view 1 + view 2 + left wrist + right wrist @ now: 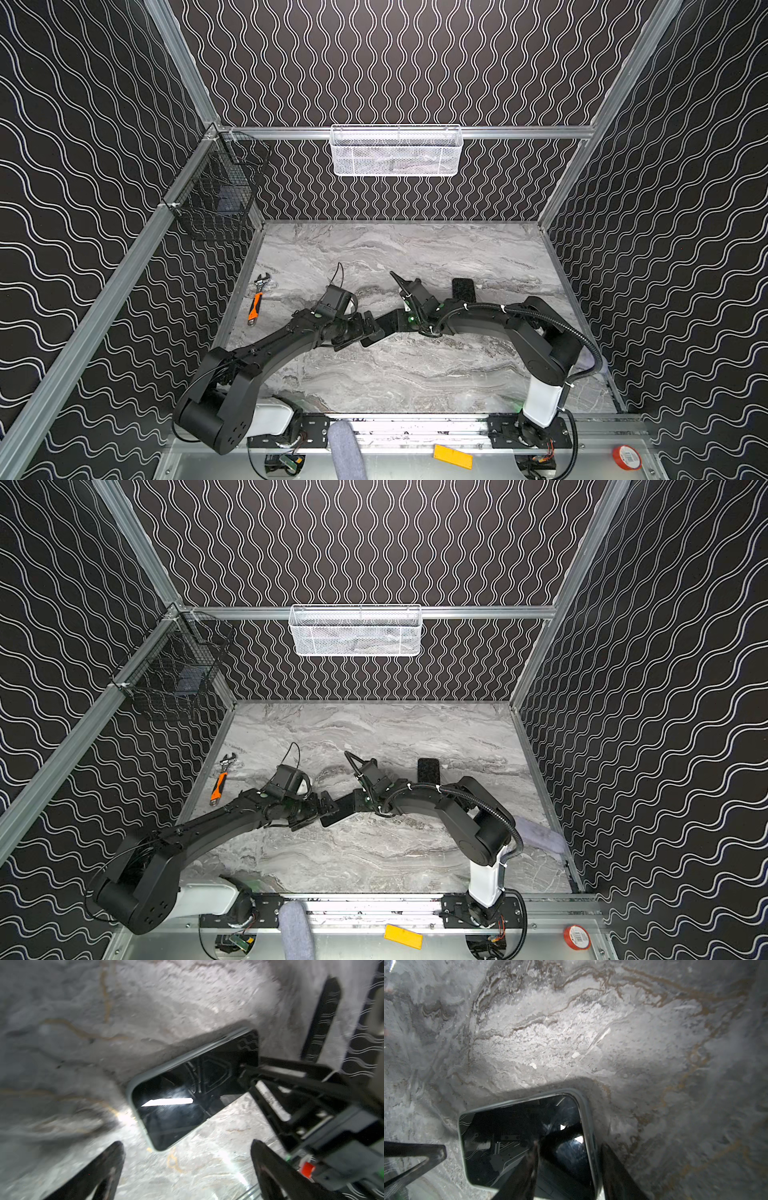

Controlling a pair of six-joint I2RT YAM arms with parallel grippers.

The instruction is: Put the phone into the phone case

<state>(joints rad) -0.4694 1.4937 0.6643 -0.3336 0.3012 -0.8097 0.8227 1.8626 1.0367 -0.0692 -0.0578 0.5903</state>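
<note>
A wrench (pixel 258 297) lies by the left edge of the counter (pixel 415 374) and shows only in the top views. Mid-counter, the left claw (pixel 187 1145) is spread wide and empty at one end of the phone (pixel 187 1093). The right claw (pixel 571 1145) grasps the phone's other end. The case (pixel 464 289) lies apart, nearer the right edge, and the right wrist view does not show it.

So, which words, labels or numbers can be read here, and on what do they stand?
No text can be read.
red tape roll: a white label with a barcode, too small to read.
phone: dark screen, only reflections, no writing.
</note>
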